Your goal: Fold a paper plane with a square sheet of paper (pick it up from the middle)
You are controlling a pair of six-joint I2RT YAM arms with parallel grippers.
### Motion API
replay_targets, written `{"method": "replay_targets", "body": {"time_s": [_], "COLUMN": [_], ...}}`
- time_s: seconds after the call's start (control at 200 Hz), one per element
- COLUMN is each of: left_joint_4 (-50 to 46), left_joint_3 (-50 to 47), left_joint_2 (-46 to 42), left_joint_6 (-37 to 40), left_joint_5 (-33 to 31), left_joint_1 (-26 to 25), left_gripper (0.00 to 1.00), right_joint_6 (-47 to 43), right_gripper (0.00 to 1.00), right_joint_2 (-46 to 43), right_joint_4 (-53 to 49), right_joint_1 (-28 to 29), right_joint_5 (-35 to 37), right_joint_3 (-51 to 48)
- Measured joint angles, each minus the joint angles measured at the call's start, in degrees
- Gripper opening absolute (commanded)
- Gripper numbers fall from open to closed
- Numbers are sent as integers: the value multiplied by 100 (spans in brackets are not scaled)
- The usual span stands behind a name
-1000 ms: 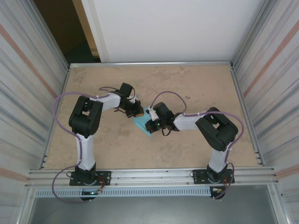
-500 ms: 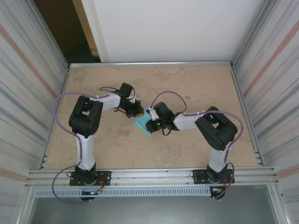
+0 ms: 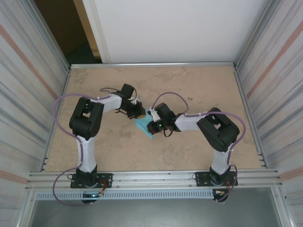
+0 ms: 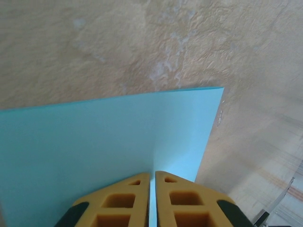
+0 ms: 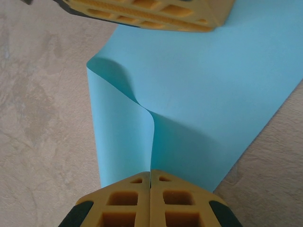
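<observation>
The square sheet of paper [image 3: 143, 126] is light blue and lies mid-table between both grippers. My right gripper [image 5: 150, 172] is shut on its near edge, and the paper [image 5: 213, 85] rises there into a curved ridge. My left gripper [image 4: 152, 174] is over the sheet with its jaws a thin slit apart, and a faint crease runs out across the sheet [image 4: 94, 142] from them. Its yellow fingers [image 5: 142, 12] show at the top of the right wrist view. From above, the left gripper [image 3: 140, 113] and right gripper [image 3: 150, 126] almost meet over the sheet. A paper plane is out of view.
The bare tan tabletop [image 3: 199, 85] spreads all around the sheet. Metal rails [image 3: 151, 65] frame it, and corrugated walls [image 3: 274, 85] rise on both sides. Purple cables [image 3: 61, 109] loop off the arms.
The right gripper and the sheet have stayed in place. The left arm has hardly moved.
</observation>
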Motion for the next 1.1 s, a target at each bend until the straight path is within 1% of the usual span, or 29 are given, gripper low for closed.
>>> {"method": "replay_targets", "body": {"time_s": [0.11,0.246,0.311,0.391,0.541,0.671,0.882,1.097], "left_joint_4": [63,542,896,1314,1810,2109,2601,2909], "left_joint_3": [-343,-1152,-1602,-2157,-2957,-3405,-3473,-3445], "left_joint_2": [-573,-1613,-1996,-2267,-2402,-2514,-2393,-1985], "left_joint_6": [-118,-409,-610,-907,-1344,-1613,-1725,-1764], "left_joint_5": [-22,44,116,245,286,308,374,413], "left_joint_1": [297,669,658,468,20,-164,-315,-323], "left_gripper": [26,27,27,25,17,12,10,10], "right_joint_6": [0,2,20,22,39,39,39,44], "right_gripper": [2,2,2,2,2,2,2,2], "right_joint_2": [11,17,17,17,39,55,68,72], "right_joint_4": [-37,-83,-94,-109,-221,-260,-306,-304], "right_joint_1": [-2,-2,-2,-2,-2,-2,-2,-2], "right_joint_5": [13,20,22,24,42,42,44,44], "right_joint_3": [31,59,63,72,149,179,214,214]}}
